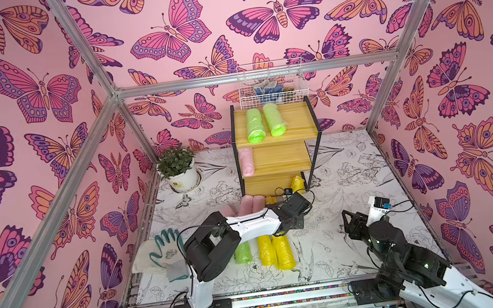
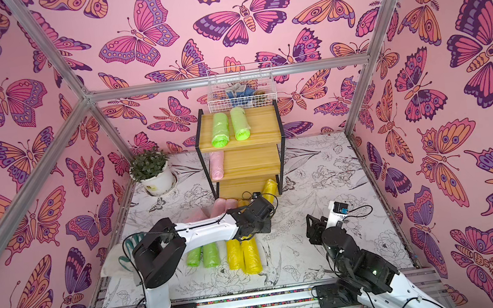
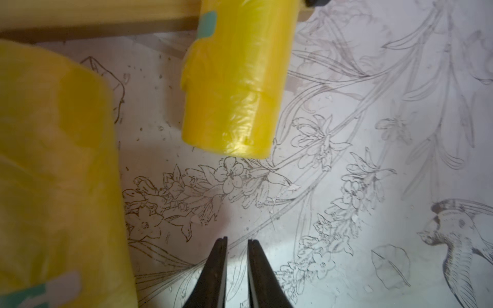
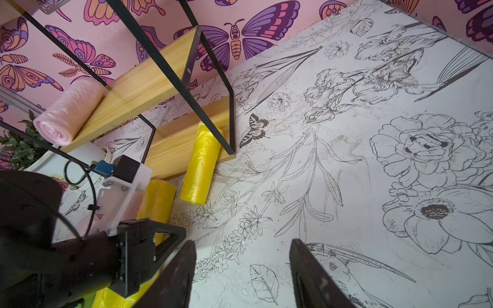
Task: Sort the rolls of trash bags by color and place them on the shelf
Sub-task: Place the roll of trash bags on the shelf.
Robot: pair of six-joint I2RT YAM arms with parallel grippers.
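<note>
Only teal label — unreadable, yellow roll.

Both top views look down from high at six o'clock toward the shelf at twelve. The left wrist view hugs the worktop; the right wrist view, farther off, shares its yellow roll.

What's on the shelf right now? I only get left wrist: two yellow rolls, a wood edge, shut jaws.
Observer: Two green rolls lie side by side on the top board of the shelf.
Operator: Right arm carrying anything?
Observer: No. The right gripper is open with nothing between its fingers, above the flower-print tabletop.
</note>
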